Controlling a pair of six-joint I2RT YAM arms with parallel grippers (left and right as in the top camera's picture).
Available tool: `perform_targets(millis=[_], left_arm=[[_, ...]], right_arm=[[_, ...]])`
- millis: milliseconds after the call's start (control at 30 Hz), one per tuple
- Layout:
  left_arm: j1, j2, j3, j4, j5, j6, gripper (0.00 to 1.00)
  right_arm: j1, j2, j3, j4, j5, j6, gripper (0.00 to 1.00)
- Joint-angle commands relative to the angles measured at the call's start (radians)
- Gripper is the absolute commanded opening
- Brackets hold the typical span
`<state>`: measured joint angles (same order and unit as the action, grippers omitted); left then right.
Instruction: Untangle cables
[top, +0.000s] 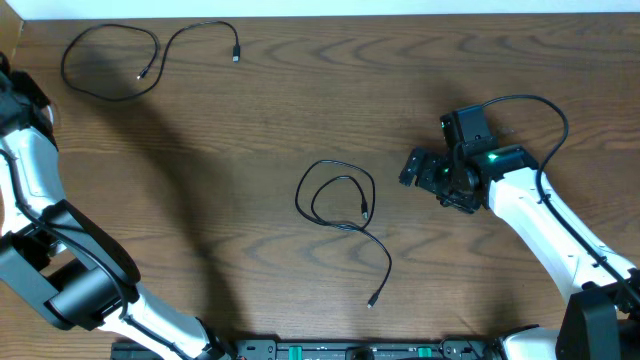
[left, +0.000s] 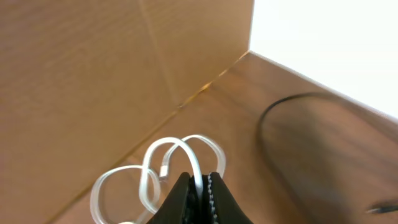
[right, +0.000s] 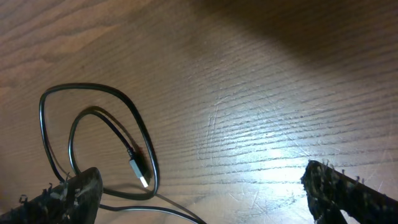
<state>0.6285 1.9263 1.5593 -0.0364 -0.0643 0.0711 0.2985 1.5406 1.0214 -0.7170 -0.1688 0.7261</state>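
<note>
Hazard note: left jaws are clamped on the white cable (left: 171, 142), whose loops cross one another beside the cardboard wall (left: 87, 81). Pulling on that single strand would probably tighten the crossing into a knot. Right jaws stand apart, empty, near the centre black cable (top: 338, 200), coiled in the middle of the table (top: 250, 120). Closing over two strands there could drag the whole coil. Second black cable (top: 110, 62) lies at the far-left corner.

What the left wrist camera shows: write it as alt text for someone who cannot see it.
The left gripper, jaws shut, pinches a looped white cable close to a cardboard wall. To the right, a black cable curves across the wooden table.
</note>
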Motion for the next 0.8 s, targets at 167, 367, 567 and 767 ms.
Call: perform_targets(millis=[167,367,567,767], left_arm=[[0.017,-0.014,0.006,-0.047,-0.065,-0.121,0.07],[0.068,0.028,0.006,-0.160,-0.056,-0.223,0.07],[0.117,0.055,0.006,-0.211,-0.003,-0.257,0.07],[0.145,0.056,0.006,-0.263,-0.155,-0.249,0.08]], right_arm=[[0.011,0.003,0.001,-0.001,-0.006,-0.010,0.99],[0.011,0.003,0.001,0.001,-0.007,-0.009,0.99],[0.011,0.003,0.001,-0.010,-0.008,-0.010,0.99],[0.011,0.003,0.001,-0.009,-0.008,-0.009,0.99]])
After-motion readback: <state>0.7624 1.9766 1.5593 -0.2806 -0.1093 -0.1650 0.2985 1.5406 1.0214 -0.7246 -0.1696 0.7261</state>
